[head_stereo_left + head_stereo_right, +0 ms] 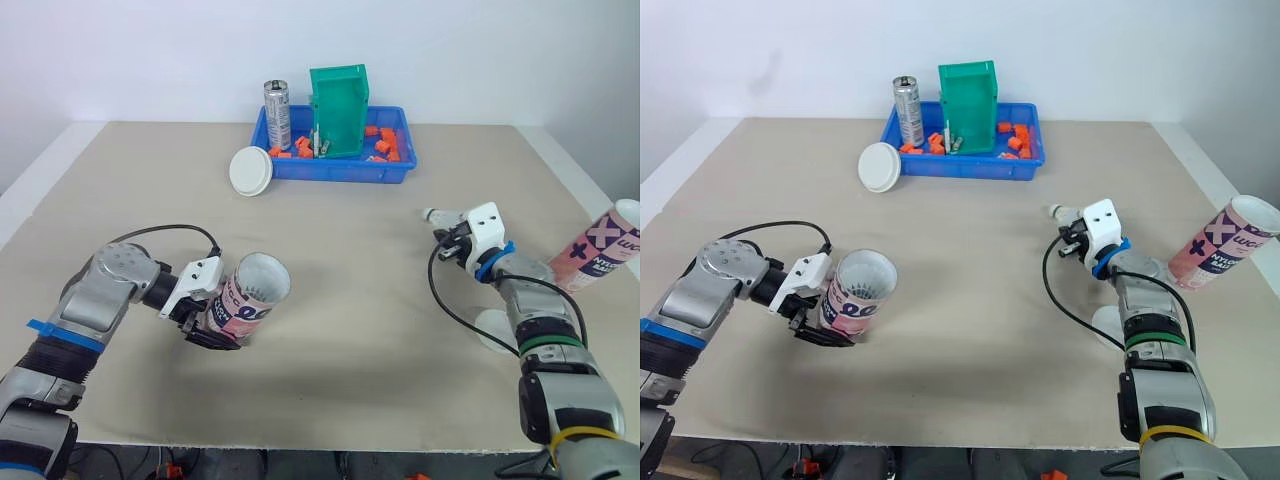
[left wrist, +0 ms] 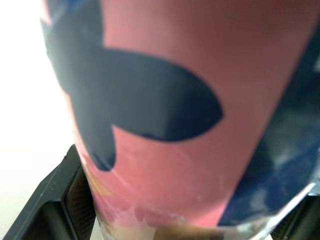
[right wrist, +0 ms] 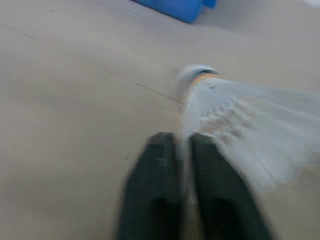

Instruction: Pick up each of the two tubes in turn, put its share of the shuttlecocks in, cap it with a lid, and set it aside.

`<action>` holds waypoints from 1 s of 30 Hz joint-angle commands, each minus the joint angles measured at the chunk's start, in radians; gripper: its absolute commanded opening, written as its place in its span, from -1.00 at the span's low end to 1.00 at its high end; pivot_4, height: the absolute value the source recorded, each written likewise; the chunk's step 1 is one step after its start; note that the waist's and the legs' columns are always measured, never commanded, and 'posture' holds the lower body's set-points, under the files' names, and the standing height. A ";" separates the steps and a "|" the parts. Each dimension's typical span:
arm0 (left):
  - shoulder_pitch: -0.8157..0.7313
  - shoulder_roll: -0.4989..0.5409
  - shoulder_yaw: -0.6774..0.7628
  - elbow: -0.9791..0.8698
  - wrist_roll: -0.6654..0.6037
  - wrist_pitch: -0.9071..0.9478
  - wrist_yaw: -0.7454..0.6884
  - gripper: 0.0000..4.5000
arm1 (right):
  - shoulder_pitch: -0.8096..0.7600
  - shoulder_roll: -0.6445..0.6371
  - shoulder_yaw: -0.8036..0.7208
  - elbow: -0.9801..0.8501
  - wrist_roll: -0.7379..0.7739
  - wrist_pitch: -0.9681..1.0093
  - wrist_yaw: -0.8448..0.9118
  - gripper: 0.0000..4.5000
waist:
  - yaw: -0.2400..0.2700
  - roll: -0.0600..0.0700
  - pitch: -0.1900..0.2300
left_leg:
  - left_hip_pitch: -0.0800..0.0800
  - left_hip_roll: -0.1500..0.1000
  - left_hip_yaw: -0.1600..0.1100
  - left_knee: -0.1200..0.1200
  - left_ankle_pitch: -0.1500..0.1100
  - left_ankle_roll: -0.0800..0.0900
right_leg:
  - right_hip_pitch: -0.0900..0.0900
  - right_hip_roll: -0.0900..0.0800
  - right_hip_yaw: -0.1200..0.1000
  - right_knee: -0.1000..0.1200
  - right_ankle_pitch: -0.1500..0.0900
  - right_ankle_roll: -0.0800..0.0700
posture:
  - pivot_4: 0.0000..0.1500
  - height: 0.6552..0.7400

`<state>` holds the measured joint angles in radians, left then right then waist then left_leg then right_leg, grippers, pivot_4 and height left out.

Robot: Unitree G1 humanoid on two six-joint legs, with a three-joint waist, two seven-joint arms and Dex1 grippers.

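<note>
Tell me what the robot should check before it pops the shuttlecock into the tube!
1. Left pincer grips the tube firmly: ok, its fingers clamp the lower end.
2. Tube's mouth uncovered and tilted up towards the right arm: ok.
3. Room left inside the tube: cannot tell.
4. Right pincer holds the shuttlecock: ok, shut on its feathers.
5. Shuttlecock lined up with the tube's mouth: not ok, they are far apart across the table.
6. A lid ready for capping: ok, one lies beside the blue tray.
</note>
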<state>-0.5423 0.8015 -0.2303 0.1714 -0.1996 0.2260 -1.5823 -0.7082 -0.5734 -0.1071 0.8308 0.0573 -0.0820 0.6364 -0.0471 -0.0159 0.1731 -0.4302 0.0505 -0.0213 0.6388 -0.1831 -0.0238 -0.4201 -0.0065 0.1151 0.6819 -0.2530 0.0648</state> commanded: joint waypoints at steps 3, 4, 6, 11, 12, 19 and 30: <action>0.016 0.002 -0.010 -0.026 -0.004 0.009 -0.001 0.76 | 0.084 -0.092 -0.001 -0.474 0.032 0.012 0.087 -0.99 | -0.001 0.002 0.001 | 0.000 0.000 0.001 0.000 0.000 0.000 | 0.000 0.000 0.001 0.000 0.000 0.000 | 1.00 0.25; 0.015 0.001 -0.011 -0.024 -0.003 0.008 -0.002 0.76 | 0.102 -0.109 0.016 -0.559 0.032 0.027 0.116 -0.99 | -0.001 0.003 0.001 | 0.000 0.000 0.001 0.000 0.000 0.000 | -0.001 0.000 0.001 0.000 0.000 0.000 | 1.00 0.25; 0.013 0.000 -0.013 -0.022 -0.002 0.007 -0.002 0.76 | 0.135 -0.137 0.046 -0.701 0.048 0.072 0.177 -0.99 | -0.001 0.004 0.001 | 0.000 0.000 0.000 0.000 0.000 0.000 | -0.001 0.000 0.001 0.001 0.000 0.000 | 1.00 0.25; 0.007 -0.006 -0.016 -0.014 -0.001 0.003 -0.007 0.76 | 0.155 -0.265 0.160 -1.126 0.167 0.193 0.425 -0.99 | 0.001 0.004 0.001 | 0.000 0.001 0.000 0.000 0.000 0.000 | 0.000 0.001 0.000 0.001 -0.001 -0.001 | 1.00 0.25; 0.006 -0.008 -0.018 -0.011 0.000 0.000 -0.007 0.76 | 0.135 -0.273 0.177 -1.170 0.188 0.212 0.453 -0.99 | 0.001 0.004 0.001 | 0.000 0.000 0.000 0.000 0.000 0.000 | 0.000 0.000 0.000 0.000 -0.001 -0.001 | 1.00 0.25; -0.003 -0.018 -0.023 0.000 0.005 -0.006 -0.010 0.76 | -0.049 -0.240 0.278 -1.265 0.245 0.214 0.582 -0.99 | 0.002 0.002 0.000 | 0.000 0.000 0.000 0.001 0.000 0.000 | 0.000 0.000 -0.001 0.000 -0.003 -0.006 | 1.00 0.25; -0.001 -0.022 -0.024 -0.010 0.003 0.004 -0.009 0.76 | -0.186 -0.135 0.441 -1.098 0.068 0.060 0.642 -0.99 | 0.004 0.002 0.001 | 0.000 0.000 0.000 0.001 0.000 0.000 | -0.001 -0.001 -0.002 0.000 -0.004 -0.006 | 1.00 0.25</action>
<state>-0.5473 0.7916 -0.2290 0.1764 -0.1969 0.2247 -1.5862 -0.8541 -0.7171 0.3295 -0.2908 0.1613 0.0178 1.2790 -0.0435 -0.0144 0.1736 -0.4303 0.0510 -0.0212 0.6397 -0.1831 -0.0240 -0.4209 -0.0072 0.1136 0.6822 -0.2564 0.0584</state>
